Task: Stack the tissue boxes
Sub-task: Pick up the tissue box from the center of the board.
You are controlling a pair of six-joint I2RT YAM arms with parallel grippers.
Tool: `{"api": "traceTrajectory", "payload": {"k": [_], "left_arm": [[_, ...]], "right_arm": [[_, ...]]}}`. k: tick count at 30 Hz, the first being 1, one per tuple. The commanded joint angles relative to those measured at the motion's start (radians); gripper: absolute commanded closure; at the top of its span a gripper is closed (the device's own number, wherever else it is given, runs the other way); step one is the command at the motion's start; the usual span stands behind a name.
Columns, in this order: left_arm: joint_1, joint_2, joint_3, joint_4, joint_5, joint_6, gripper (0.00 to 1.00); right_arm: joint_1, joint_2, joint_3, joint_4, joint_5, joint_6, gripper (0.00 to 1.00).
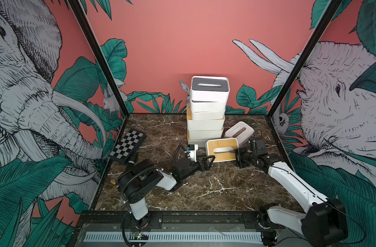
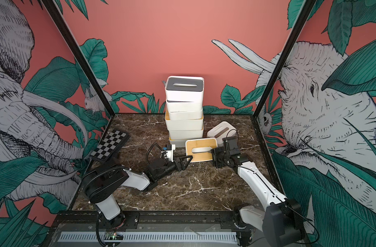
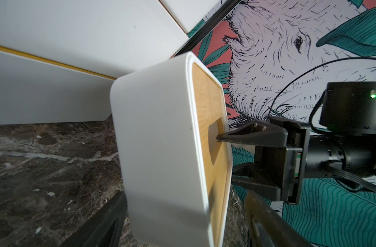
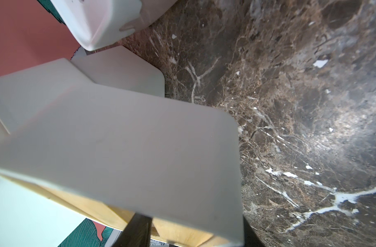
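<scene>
The bamboo-lid box [image 1: 214, 147] is held tilted above the tabletop [image 1: 204, 188], clamped by the right tool [image 1: 235, 154] (one finger in the slot, one outside the wall). The left tool [image 1: 210, 162] stands wide at its near corner, holding nothing. The stack [image 1: 205, 128] crowds close behind, with a grey-lid box [image 1: 239, 131] beside it. The clamped box has a white body and rounded corners.

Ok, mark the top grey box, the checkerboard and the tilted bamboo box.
Top grey box [image 1: 210, 80]: a top view, lid behind its slot.
Checkerboard [image 1: 128, 146]: a top view, middle of its face.
Bamboo box [image 1: 221, 144]: a top view, wood behind its slot.
</scene>
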State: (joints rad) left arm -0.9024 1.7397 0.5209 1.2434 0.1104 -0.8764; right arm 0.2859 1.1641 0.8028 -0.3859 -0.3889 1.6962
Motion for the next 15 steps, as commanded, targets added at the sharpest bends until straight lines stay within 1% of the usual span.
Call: {"api": "traceTrajectory", "payload": {"k": [1,3,5,10,13,15], "left_arm": [[-0.006,-0.006,0.020,0.096,0.017,-0.032,0.15],[-0.007,-0.007,0.014,0.094,0.011,-0.039,0.16],[-0.006,-0.002,0.009,0.086,0.002,-0.047,0.16],[-0.006,0.026,-0.009,0.099,-0.059,-0.056,0.05],[-0.006,0.038,0.001,0.084,-0.074,-0.054,0.04],[-0.004,0.044,0.021,0.076,-0.047,-0.057,0.05]], "right_arm": [[0.001,-0.026,0.011,0.073,-0.042,0.014,0.63],[0.001,-0.024,0.007,0.090,-0.047,0.022,0.63],[0.002,-0.020,0.006,0.108,-0.061,0.026,0.63],[0.002,-0.024,0.019,0.102,-0.069,0.024,0.62],[0.002,-0.028,0.021,0.101,-0.064,0.025,0.62],[0.001,-0.026,0.016,0.111,-0.072,0.032,0.62]]}}
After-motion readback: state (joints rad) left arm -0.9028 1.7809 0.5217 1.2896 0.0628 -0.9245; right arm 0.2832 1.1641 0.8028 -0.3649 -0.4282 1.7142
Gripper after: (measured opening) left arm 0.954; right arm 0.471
